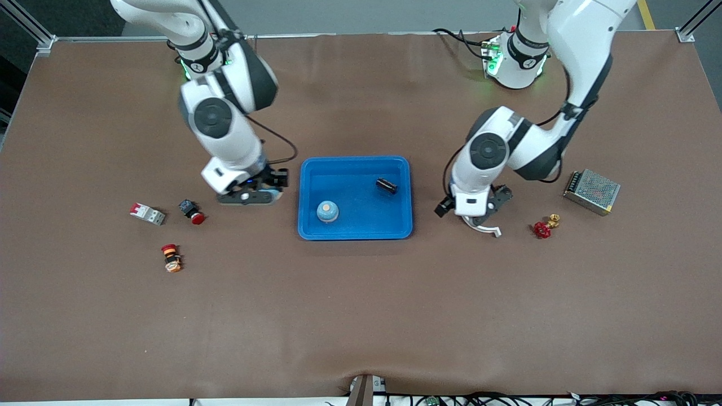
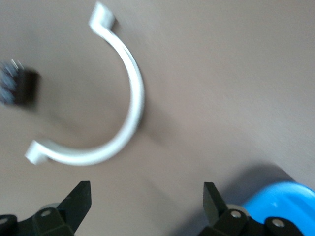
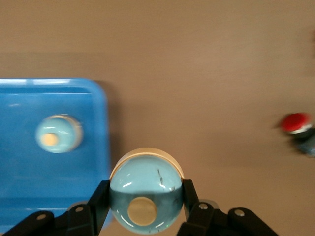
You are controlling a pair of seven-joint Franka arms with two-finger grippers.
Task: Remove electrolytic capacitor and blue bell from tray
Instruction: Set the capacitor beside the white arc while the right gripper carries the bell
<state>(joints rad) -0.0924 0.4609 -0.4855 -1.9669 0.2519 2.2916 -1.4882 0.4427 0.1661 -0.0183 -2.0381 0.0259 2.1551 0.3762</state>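
My right arm is bent down with the wrist pointing at the mat, and the right gripper (image 1: pixel 248 196) sits over the mat just beside the blue tray (image 1: pixel 355 232), at the right arm's end of it. It's clamped on a light-blue bell (image 3: pixel 146 196). A second bell (image 1: pixel 327 211) and the capacitor (image 1: pixel 386 185) are in the tray, well apart. My left arm is folded down at the tray's other end. The left gripper (image 1: pixel 479 217) is spread wide and holding nothing, right over a white curved clamp (image 2: pixel 130 98).
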